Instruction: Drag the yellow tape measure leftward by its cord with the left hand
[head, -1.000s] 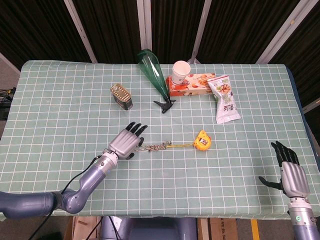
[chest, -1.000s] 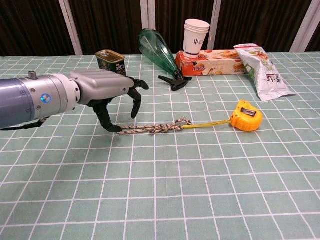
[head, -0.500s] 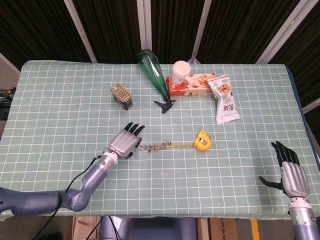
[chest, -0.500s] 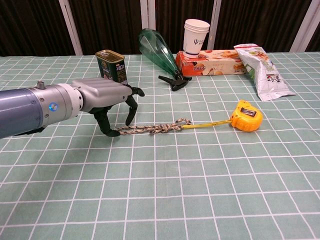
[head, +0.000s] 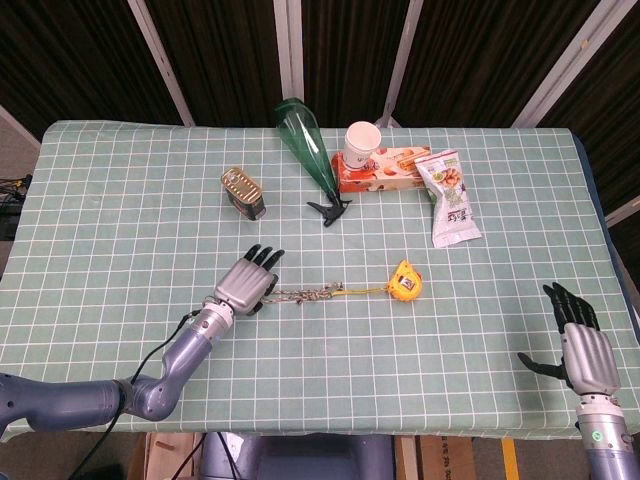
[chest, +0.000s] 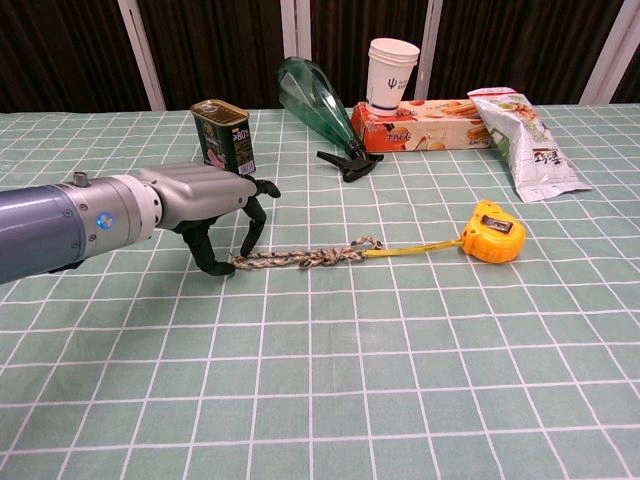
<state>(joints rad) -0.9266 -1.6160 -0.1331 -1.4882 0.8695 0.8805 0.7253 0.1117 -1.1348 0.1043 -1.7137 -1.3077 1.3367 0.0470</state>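
The yellow tape measure (head: 404, 281) (chest: 493, 232) lies right of the table's middle. A short yellow tape and a braided cord (head: 305, 295) (chest: 300, 258) run left from it. My left hand (head: 248, 283) (chest: 205, 200) arches over the cord's left end, palm down. Its thumb tip (chest: 218, 266) is at the cord's end and its fingers (chest: 251, 232) stand apart above the cord, not closed on it. My right hand (head: 580, 345) hovers open at the near right corner, seen only in the head view.
At the back stand a tin can (head: 244, 192) (chest: 223, 136), a lying green spray bottle (head: 308, 150) (chest: 318, 103), a paper cup (head: 361, 142) on a biscuit box (head: 385, 170) and a snack bag (head: 450, 195). The green checked cloth (head: 120, 230) spreads left of my left hand.
My left hand has slid slightly left and lower along the cord, towards its end. The tape measure and my right hand have not moved.
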